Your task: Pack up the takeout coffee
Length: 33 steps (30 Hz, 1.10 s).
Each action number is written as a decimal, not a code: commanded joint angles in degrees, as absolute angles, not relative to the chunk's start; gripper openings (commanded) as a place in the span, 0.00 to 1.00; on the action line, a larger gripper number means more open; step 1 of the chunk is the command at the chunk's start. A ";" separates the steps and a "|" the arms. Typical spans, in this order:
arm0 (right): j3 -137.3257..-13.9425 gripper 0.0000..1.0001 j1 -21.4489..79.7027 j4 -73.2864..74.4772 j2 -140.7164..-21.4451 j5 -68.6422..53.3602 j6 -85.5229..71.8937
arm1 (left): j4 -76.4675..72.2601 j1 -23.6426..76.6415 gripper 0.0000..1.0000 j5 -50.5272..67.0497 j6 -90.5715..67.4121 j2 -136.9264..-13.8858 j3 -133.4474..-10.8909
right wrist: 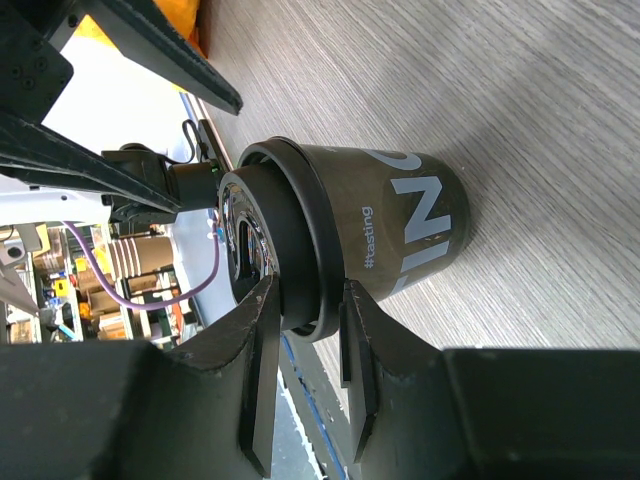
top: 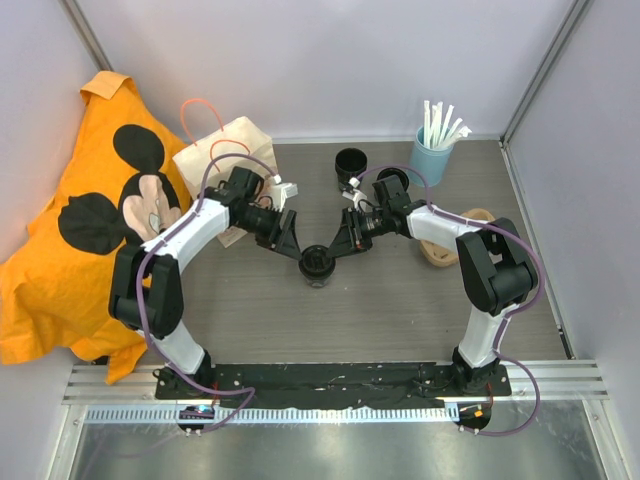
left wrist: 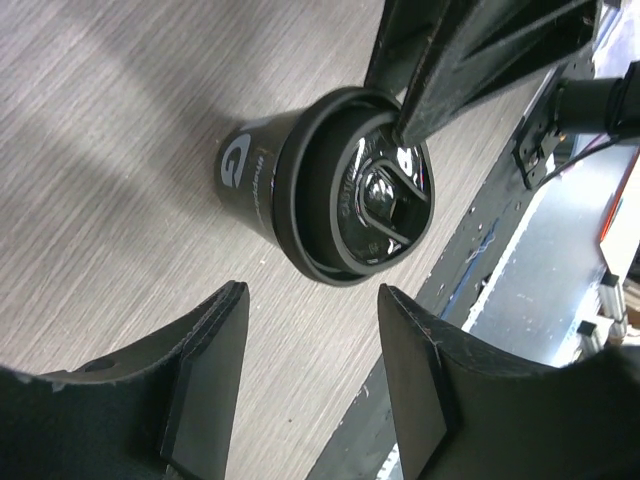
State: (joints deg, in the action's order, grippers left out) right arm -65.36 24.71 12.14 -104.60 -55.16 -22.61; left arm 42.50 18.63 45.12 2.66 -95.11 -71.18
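Coffee [right wrist: 400,225] is gripped at the rim of its lid [left wrist: 375,190] between the closed fingers of the right end effector [right wrist: 305,295]. It appears to stand upright on the surface [left wrist: 100,150]. Just ahead of the left end effector [left wrist: 312,295] the same coffee is seen. Those jaws are spread, nothing is held between them, and a strip of bare surface lies between them and the coffee wall.

Past the right end effector a second cup [top: 350,162] is found, and a tray [top: 478,214] lies back along that arm, partly hidden by it. Behind the left end effector, beyond its wrist, a bag [top: 225,150] is set.

The lid is judged to be seated, so capping looks done. Packing itself is judged not yet done, since the coffee is well apart from the bag and from the tray. The carry, the lowering in and the release are left.

The pinch on the rim is shown only by the right wrist view, the pale lettering on the wall by both wrist views. The lid's top, and the right finger resting on its far rim, are shown best by the left wrist view. The bag, the second cup and the tray are given by the top view alone, where the grip itself is too small to be read.
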 commanded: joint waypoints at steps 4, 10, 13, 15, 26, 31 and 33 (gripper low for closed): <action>-66.89 0.04 24.96 11.69 -101.60 -55.63 -21.62 | 37.97 18.19 0.60 50.17 0.44 -97.82 -71.10; -66.88 0.04 25.05 11.69 -101.51 -55.55 -21.53 | 37.44 18.19 0.61 51.06 -1.40 -99.40 -70.84; -66.80 0.04 25.05 11.69 -101.51 -55.46 -21.53 | 37.35 18.19 0.60 51.68 -1.58 -99.75 -70.84; -66.88 0.04 25.05 11.69 -101.51 -55.46 -21.53 | 37.44 18.28 0.61 52.03 -1.58 -99.84 -70.75; -66.97 0.04 25.05 11.60 -101.69 -55.55 -21.45 | 37.36 18.28 0.55 53.09 -1.58 -100.63 -69.52; -66.97 0.04 24.96 11.60 -101.87 -55.55 -21.53 | 37.62 18.28 0.53 52.91 -1.23 -101.51 -69.70; -66.97 0.04 25.05 11.60 -101.87 -55.55 -21.45 | 37.36 18.28 0.52 52.82 -1.32 -101.86 -69.70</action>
State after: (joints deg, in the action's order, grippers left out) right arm -65.36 24.71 12.14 -104.60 -55.16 -22.57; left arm 38.39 18.61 51.92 -1.34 -101.01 -69.63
